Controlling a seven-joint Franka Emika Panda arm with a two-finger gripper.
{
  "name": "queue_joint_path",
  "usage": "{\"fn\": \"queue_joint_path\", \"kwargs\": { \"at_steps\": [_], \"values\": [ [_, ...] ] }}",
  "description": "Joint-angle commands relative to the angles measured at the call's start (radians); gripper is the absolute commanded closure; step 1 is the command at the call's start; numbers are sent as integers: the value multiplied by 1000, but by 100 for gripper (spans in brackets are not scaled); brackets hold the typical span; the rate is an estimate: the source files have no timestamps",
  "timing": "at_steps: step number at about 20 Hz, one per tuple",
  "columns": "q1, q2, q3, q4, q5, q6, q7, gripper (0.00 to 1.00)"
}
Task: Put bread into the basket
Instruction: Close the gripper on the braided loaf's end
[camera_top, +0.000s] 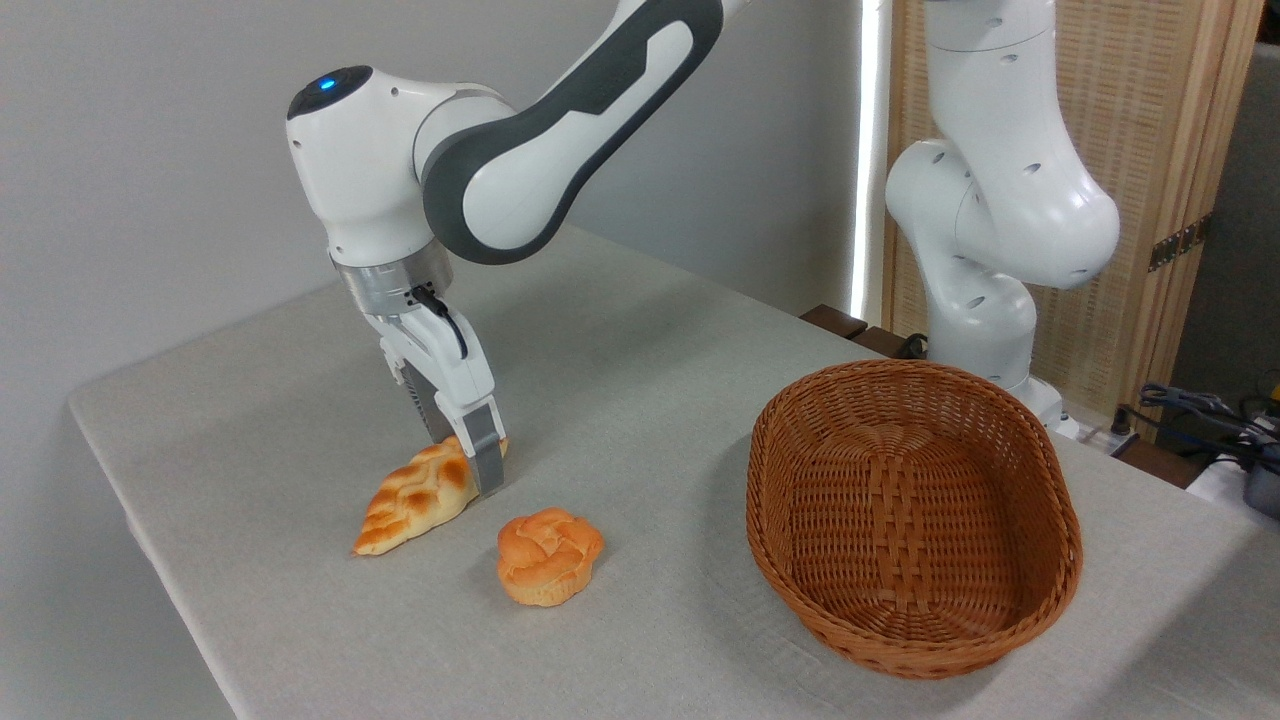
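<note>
Where a plain grey wall and a slatted wooden screen (1090, 150) close off the room, a table (650, 400) covered in pale grey cloth is seen. The bread (415, 495) is found left of centre on the cloth, its upper right end set between the fingers of the gripper (470, 450), which is still open. Its long axis is laid diagonally, the free pointed end aimed lower left. A knotted bun (549, 555) is placed nearby, and the basket (910, 515) well apart on the right.
</note>
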Motion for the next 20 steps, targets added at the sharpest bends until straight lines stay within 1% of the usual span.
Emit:
{"fn": "queue_joint_path", "kwargs": {
  "at_steps": [1,4,6,7,10,13,14,17,18,19,20],
  "values": [
    [4,-4,-4,4,15,48,-17,0],
    [2,-4,-4,4,17,60,-14,0],
    [2,-1,-19,4,49,62,-14,0],
    [2,0,-21,4,56,62,-14,0],
    [2,4,-23,2,57,80,-16,0],
    [2,5,-21,1,46,83,-28,1],
    [4,5,-23,0,46,83,-27,7],
    [2,5,-21,0,47,80,-30,45],
    [2,4,-21,0,53,71,-31,51],
    [2,2,-21,0,57,62,-31,54],
    [4,2,-21,2,58,45,-30,61]
  ]
}}
